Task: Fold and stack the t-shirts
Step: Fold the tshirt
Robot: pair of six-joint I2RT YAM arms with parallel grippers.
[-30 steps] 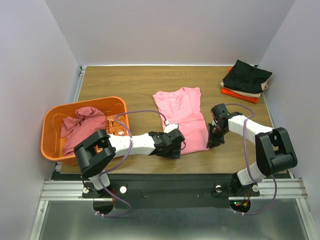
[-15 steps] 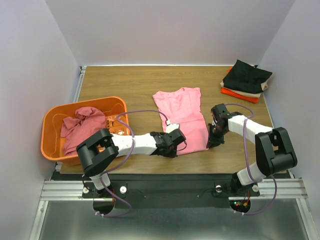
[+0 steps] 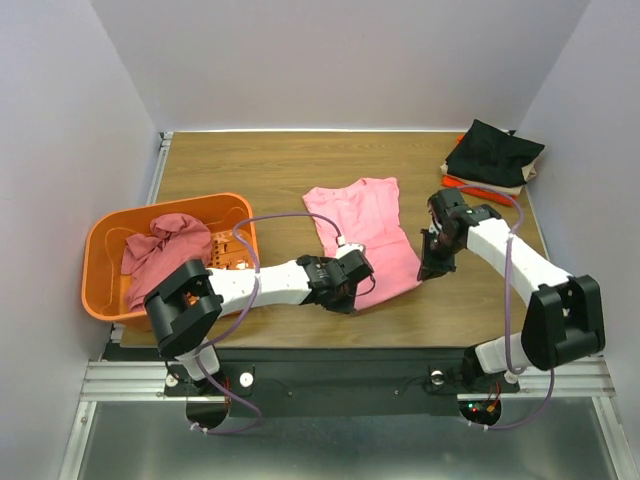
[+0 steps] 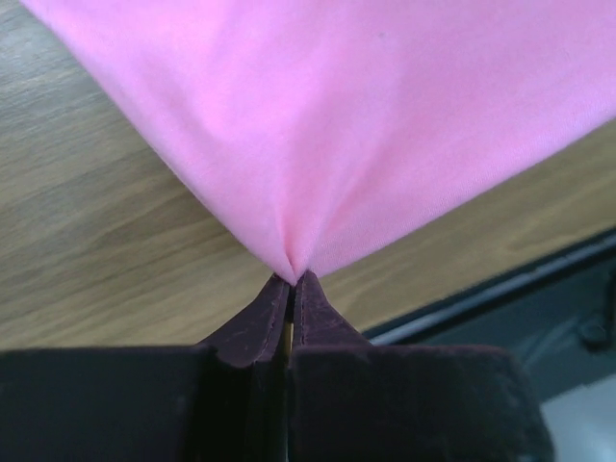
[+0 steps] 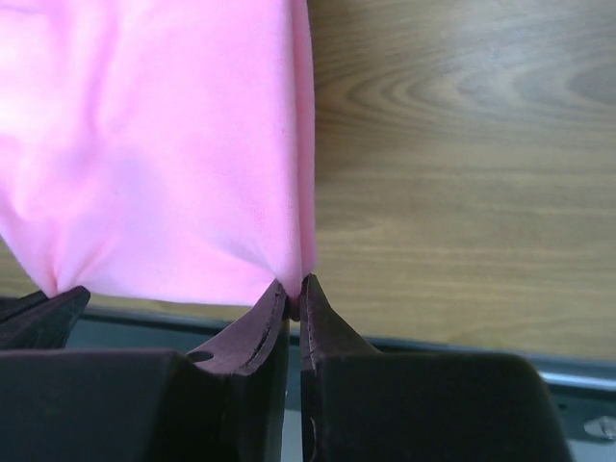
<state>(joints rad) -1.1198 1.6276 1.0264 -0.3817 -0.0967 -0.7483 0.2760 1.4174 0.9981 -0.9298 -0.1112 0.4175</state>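
Pinching near-left corner of light pink t-shirt with left gripper, fingers pressed together on the cloth. Pinching near-right corner of it with right gripper, clamped the same way. Spread over middle of table. At left, in orange basket, a heaped darker rose t-shirt; at far right, a folded stack, black on top.

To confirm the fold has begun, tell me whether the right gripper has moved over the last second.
Yes. The right gripper has shifted slightly away from the table's near edge toward the folded stack, jaws shut on the pink t-shirt.
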